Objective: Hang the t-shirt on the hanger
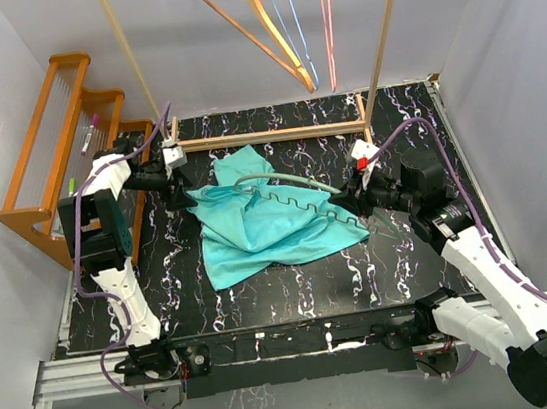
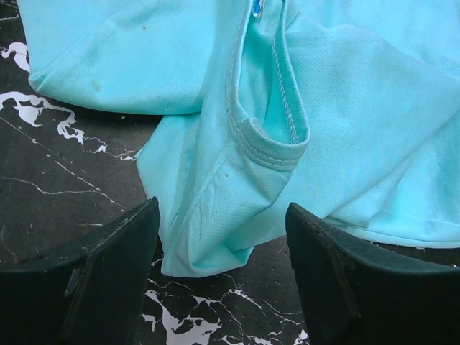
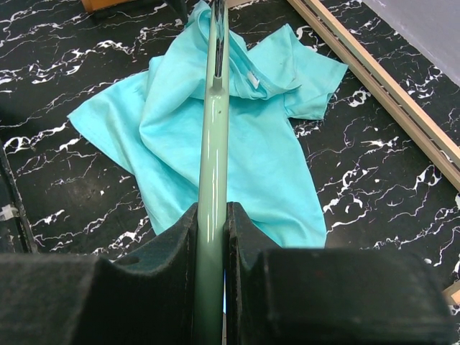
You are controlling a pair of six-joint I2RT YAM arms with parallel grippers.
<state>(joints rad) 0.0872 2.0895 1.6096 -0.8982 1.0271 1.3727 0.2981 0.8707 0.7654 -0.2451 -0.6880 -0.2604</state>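
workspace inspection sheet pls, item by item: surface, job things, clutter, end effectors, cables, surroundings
surface: black white-veined tabletop, no spills seen
job's things: teal t-shirt lies crumpled mid-table; mint hanger reaches over it toward the collar
clutter: orange wooden hanger, blue wire hanger and pink wire hanger hang at the back; wooden rack at the left
grippers: left end effector open, low at the shirt's edge near the collar; right end effector shut on the mint hanger
cables: purple cable loops along each arm, off the shirt
surroundings: pale walls on three sides
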